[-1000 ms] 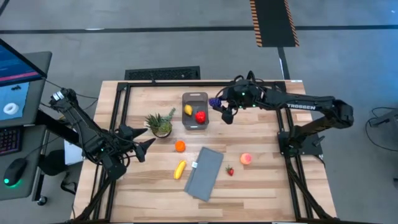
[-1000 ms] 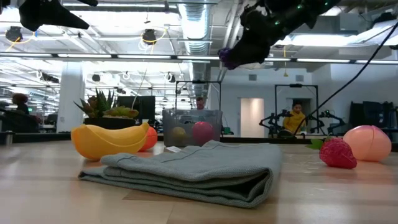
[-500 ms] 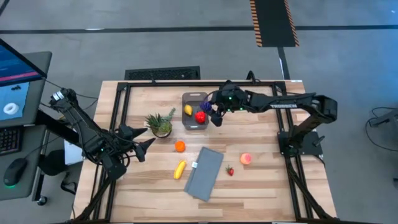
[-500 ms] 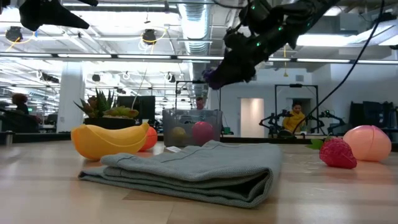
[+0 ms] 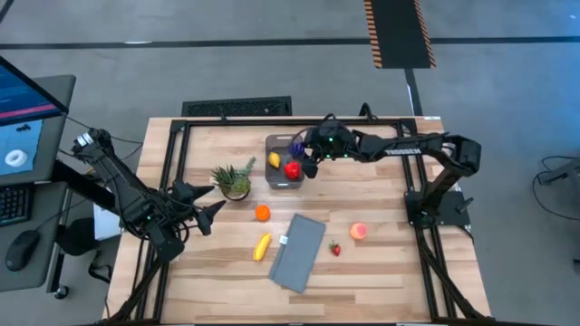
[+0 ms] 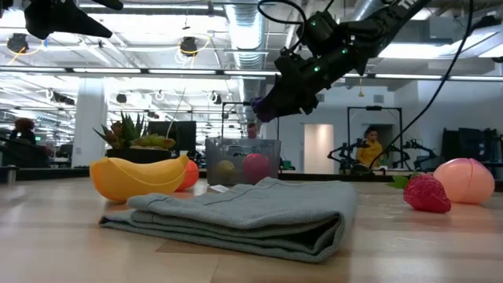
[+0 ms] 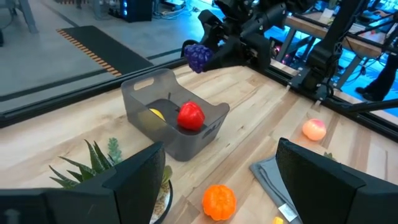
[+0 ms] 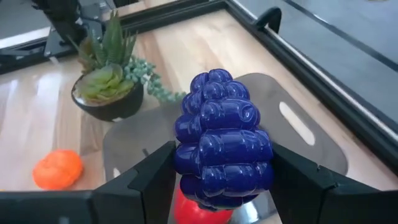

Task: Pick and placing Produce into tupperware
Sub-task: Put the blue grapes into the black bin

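My right gripper is shut on the purple grapes, just above the clear-grey tub. A red fruit and the lemon lie inside the tub. On the table lie the orange, banana, strawberry and peach. My left gripper waits open above the table's left side, near the orange. My right gripper pinches the bunch of grapes between its two fingers, one on each side of the bunch's lower half. It comes in from the table's right, slanting down. The grapes are lifted clear, in the air over the tub's opening.
A folded grey cloth lies near the table's front middle. A small potted spiky plant stands left of the tub. A black frame rail runs along the far edge. People show in the room behind the table.
My right gripper has carried the grapes toward the table's left, from beside the tub's right side to over the tub, staying shut on them. The left arm has kept still.
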`<state>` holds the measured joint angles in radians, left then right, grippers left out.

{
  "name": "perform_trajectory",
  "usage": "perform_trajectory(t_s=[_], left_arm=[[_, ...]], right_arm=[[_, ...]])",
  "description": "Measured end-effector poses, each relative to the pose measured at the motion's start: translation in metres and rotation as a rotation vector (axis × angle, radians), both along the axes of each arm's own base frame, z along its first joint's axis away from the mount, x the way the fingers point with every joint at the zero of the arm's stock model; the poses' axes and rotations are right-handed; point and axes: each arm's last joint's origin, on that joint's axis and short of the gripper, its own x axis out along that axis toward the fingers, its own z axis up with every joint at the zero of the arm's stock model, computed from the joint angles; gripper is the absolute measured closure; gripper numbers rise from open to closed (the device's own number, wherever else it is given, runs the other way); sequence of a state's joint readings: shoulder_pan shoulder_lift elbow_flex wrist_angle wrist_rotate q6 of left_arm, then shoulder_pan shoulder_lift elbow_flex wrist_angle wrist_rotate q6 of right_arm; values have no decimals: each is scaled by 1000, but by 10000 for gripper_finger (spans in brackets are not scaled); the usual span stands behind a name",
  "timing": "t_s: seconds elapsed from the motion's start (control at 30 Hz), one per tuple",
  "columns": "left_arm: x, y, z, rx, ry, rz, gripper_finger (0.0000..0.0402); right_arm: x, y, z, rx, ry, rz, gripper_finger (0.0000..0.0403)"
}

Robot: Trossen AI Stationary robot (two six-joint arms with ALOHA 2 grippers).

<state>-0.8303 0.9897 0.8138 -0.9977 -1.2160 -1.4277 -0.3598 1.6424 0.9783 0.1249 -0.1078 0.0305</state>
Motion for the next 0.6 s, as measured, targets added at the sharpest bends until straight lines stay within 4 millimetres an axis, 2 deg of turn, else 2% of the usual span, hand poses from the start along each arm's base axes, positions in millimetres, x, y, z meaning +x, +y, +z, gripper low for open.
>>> perform_trajectory(t_s=[0.17, 0.6], left_arm=[[0, 0, 0, 3, 2, 2, 107], [0, 1, 0, 2, -5, 6, 107]], right_arm=[[-1, -6, 2, -12, -24, -16, 159], [-1, -7, 3, -17, -32, -16, 159]])
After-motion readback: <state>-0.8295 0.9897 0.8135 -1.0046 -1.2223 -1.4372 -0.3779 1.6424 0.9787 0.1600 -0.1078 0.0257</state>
